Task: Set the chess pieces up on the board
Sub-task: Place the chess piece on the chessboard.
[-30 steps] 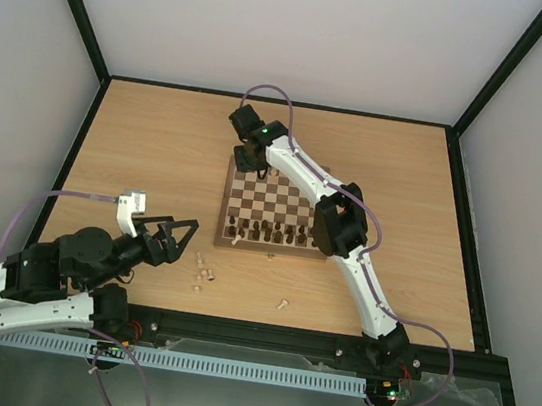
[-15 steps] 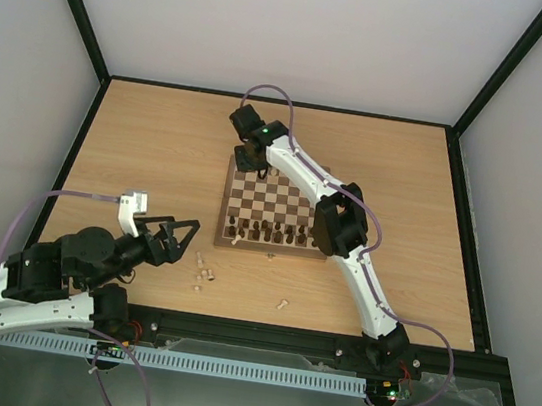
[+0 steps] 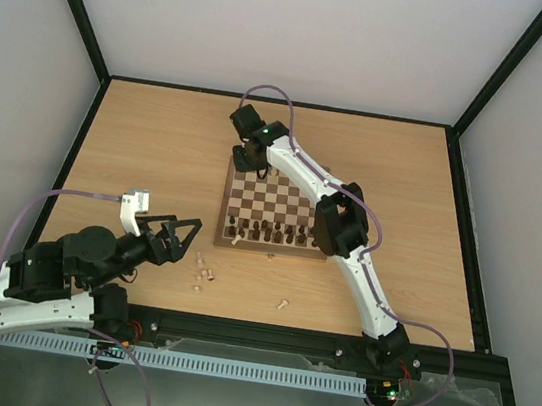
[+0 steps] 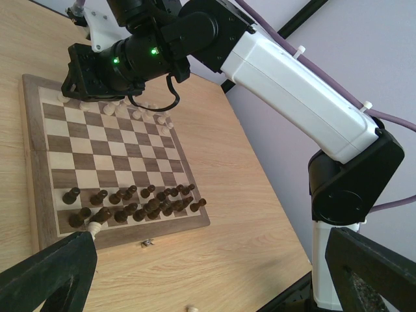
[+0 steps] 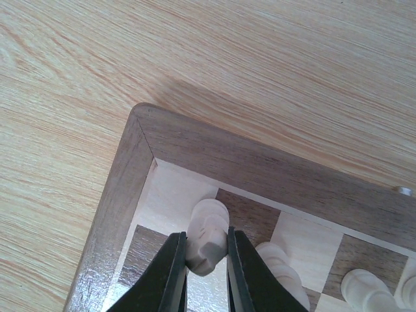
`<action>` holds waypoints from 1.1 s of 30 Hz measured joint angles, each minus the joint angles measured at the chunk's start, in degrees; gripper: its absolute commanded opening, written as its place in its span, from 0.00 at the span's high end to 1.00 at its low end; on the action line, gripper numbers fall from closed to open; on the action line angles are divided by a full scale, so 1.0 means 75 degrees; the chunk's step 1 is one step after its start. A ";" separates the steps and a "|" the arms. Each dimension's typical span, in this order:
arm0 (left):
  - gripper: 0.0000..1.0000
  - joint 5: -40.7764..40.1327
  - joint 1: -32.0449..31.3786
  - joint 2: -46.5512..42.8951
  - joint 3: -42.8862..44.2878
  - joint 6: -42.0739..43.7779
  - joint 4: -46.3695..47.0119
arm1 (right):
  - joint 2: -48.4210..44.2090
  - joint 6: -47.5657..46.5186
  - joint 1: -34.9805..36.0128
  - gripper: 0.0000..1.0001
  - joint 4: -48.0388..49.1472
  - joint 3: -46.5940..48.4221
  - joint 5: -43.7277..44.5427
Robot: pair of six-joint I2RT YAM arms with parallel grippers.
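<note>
Right pincer [image 5: 207,255] is pinching one pale piece [image 5: 208,229] by its body, over the far left corner of the board [image 5: 127,175]. The corner square [image 5: 174,192] lies just off the piece, toward the rim. A neighbouring piece [image 5: 281,265] stands just beside it on the other side. Foot on wood or not: cannot tell. Left pincer [image 3: 174,234] is spread, high over the table [image 3: 138,144] near the loose pieces [image 3: 205,275], well apart from this corner.

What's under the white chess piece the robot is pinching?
Under the pale piece in the right gripper is a corner of the board: cream and brown squares. Its foot shows beyond the fingertips, but whether it touches the board cannot be seen.
</note>
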 measured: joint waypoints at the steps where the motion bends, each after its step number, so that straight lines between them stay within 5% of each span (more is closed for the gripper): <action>1: 0.01 0.0000 0.0000 0.0000 0.0000 0.0000 -0.0003 | -0.0003 0.0000 0.0003 0.92 0.0015 -0.0015 -0.0003; 33: 0.00 0.0000 0.0000 -0.0003 -0.0087 -0.0006 0.0032 | -0.0609 0.0096 -0.0146 0.93 0.0571 -0.1169 0.0312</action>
